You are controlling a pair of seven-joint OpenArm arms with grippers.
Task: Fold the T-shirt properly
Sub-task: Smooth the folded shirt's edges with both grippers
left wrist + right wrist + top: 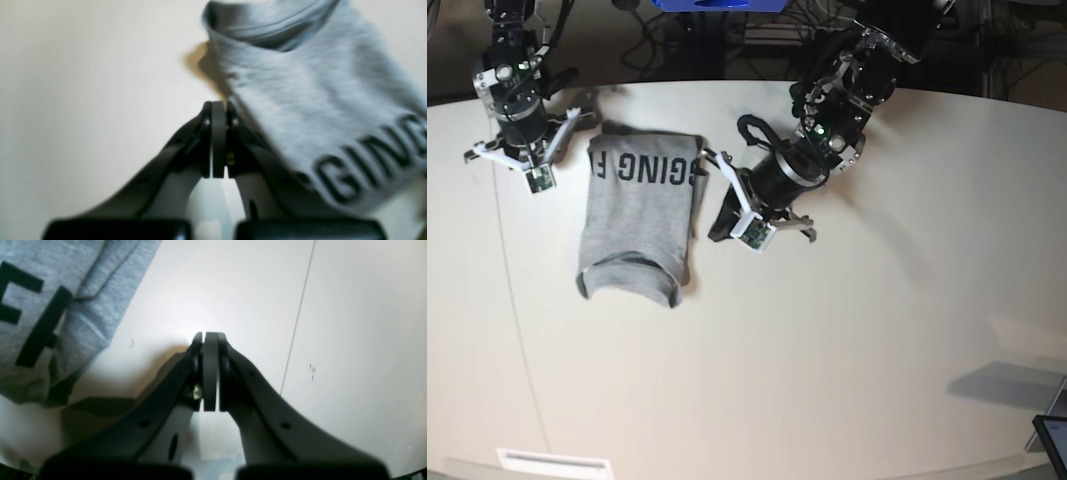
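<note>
**Folding mostly done: sides in, one lengthwise fold left**

Lying flat on the pale off-white tabletop, the heather-grey cotton short-sleeved T-shirt with black block lettering is already a narrow, upright rectangle in the base view. No sleeve sticks out on either side, so both side folds look done. Lettering faces up across the far end; the collar opening shows as a curved edge at the near end. Judgement: what is left is at least one fold along the length, collar end toward lettered end or the reverse, plus maybe some smoothing. The long edge toward the left arm looks slightly bunched, with a doubled ridge of cloth.

The left gripper has its dark fingers pressed together with nothing between them. In its wrist view the shirt lies just beside the fingertips, to their right and ahead, collar end farthest out; whether cloth touches the outer finger I cannot tell, as the view is blurred.

The right gripper is likewise closed tight and empty. The shirt's lettered corner sits off to the left of its fingers, apart from them, with bare table directly ahead and a thin seam line to the right.

Neither arm is holding cloth, so the next fold has not begun.
</note>
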